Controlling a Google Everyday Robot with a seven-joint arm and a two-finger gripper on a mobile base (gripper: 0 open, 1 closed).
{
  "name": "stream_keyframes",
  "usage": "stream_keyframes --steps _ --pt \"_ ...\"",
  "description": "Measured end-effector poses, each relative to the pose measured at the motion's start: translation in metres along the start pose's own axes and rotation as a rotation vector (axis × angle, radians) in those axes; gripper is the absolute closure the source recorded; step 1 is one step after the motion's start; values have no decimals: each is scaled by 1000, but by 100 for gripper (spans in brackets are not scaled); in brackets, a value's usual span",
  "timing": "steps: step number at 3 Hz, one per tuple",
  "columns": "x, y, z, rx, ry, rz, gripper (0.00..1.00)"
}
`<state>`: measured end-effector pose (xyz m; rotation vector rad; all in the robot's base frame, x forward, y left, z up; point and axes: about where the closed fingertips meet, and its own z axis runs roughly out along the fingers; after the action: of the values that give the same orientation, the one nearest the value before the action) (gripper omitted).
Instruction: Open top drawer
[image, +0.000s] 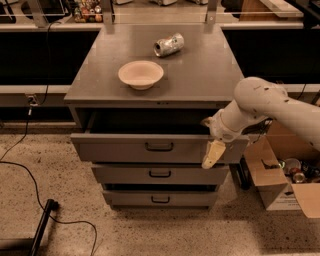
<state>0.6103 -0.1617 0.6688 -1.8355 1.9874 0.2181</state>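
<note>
The camera view looks down on a grey metal cabinet (200, 75) with three drawers stacked in its front; the top drawer (115, 149), the widest and tallest of them, stands partly out from the cabinet's face, so that a dark strip of its inside shows between its front panel and the cabinet's top edge; a small black bar handle (159, 146) sits at the centre of its front. Below it the middle drawer (120, 174) and the bottom drawer (125, 198) are narrower and shorter, each with a like handle, and lie further back than the top one.

The white robot arm (265, 100) reaches in from the right; its gripper (212, 154) hangs, pale and pointing downward, astride the top edge of the top drawer's panel at its right end, well to the right of the handle and not on it; the gripper is parted; whether it touches the panel I cannot tell.

On the cabinet's top a shallow cream bowl (141, 74) stands upright near the front left; a crushed drink can (168, 44) lies on its side further back, apart from the bowl.

To the right of the cabinet an open cardboard box (272, 182) sits on the speckled floor (150, 235); a black cable (25, 170) trails over the floor at the left.
</note>
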Motion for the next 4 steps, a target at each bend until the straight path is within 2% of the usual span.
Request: stream_keyframes --steps 1,2,3,4 --pt "-2 17 -10 -65 -7 37 23" --pt "-1 37 -19 -126 3 70 47" --pt "-4 57 -34 -172 -4 83 57" --pt "-17 75 -51 -210 -37 64 51"
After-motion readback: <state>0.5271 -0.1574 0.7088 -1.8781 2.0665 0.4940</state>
